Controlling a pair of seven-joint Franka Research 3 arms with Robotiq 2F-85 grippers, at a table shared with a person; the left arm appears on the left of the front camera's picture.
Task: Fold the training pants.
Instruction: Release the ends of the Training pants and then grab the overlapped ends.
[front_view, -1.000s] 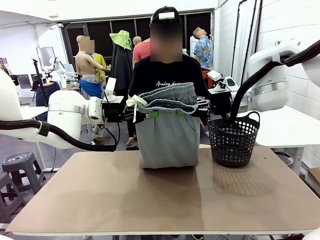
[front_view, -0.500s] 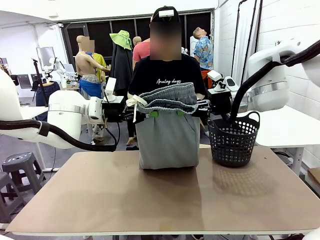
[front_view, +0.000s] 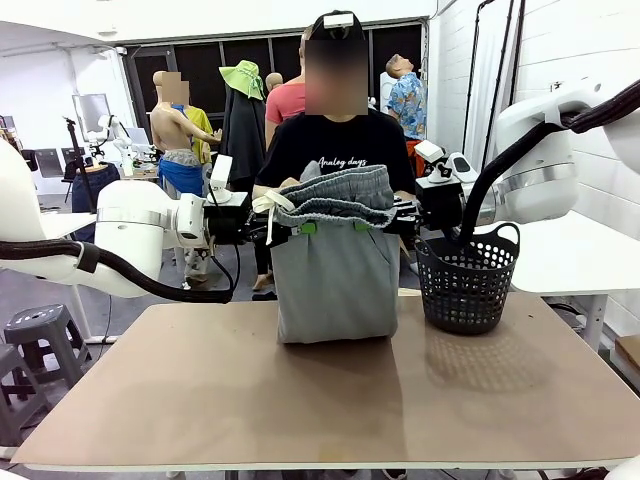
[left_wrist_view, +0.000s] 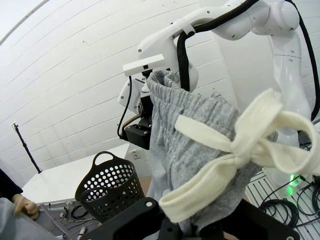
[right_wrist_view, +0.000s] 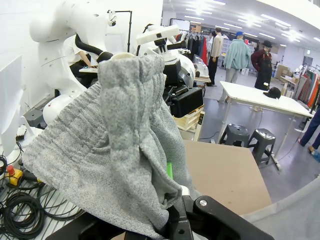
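The left gripper (front_view: 303, 229) is clamped tight on the left end of the waistband (front_view: 335, 200) of the training pants (front_view: 335, 285), its green pad showing against the grey cloth. The right gripper (front_view: 365, 225) is pinched just as tight on the waistband's right end. Between them the waistband is stretched across, well above the table (front_view: 320, 400), and gapes open at the top.

The pants hang straight down from that hold, over the far middle of the table, with their lower edge resting on the tabletop. The white drawstring (front_view: 268, 205) is tied in a bow and dangles at the left end, beside the left gripper; in the left wrist view the bow (left_wrist_view: 250, 145) lies right above that gripper's fingers (left_wrist_view: 165, 227), with the grey cloth (left_wrist_view: 185, 135) behind it. In the right wrist view the cloth (right_wrist_view: 115, 140) is bunched over the right gripper's own fingers (right_wrist_view: 175, 220).

A black mesh basket (front_view: 468, 280) stands on the far right of the table, just beside the hanging pants and not touching them. A person (front_view: 335, 150) stands at the far side, directly behind the pants
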